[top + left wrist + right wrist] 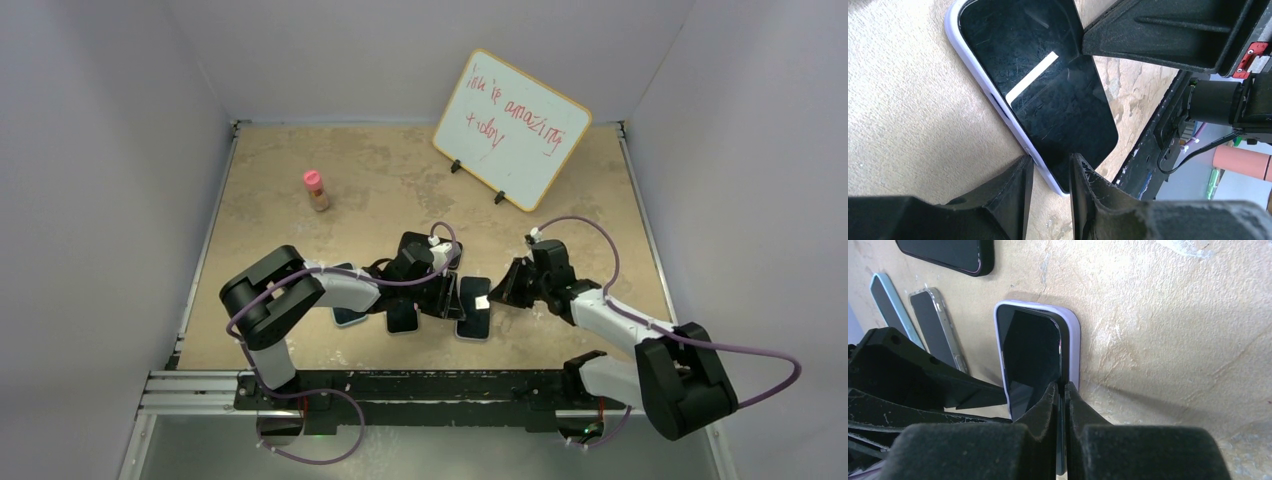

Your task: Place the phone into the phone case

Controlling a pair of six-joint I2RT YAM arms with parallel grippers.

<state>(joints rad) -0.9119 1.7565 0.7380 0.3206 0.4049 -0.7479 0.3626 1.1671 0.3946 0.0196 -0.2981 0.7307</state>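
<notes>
A black-screened phone (1030,350) sits in a lilac phone case (1075,340) on the tan table, with its right edge lifted out of the case. My right gripper (1062,386) is shut empty, its fingertips pressing against that lifted edge. In the left wrist view the phone (1058,90) shows a white reflection. My left gripper (1050,162) straddles the case's rim (965,50) near a corner, one finger outside on the table and one on the screen, closed onto it. From above, both grippers, left (452,290) and right (497,292), meet at the phone (473,308).
Other cased phones lie to the left: a black one (948,252), a clear one (935,325) and a light-blue one (885,295). A pink-capped bottle (316,190) and a whiteboard (512,128) stand at the back. The black base rail (400,385) runs along the near edge.
</notes>
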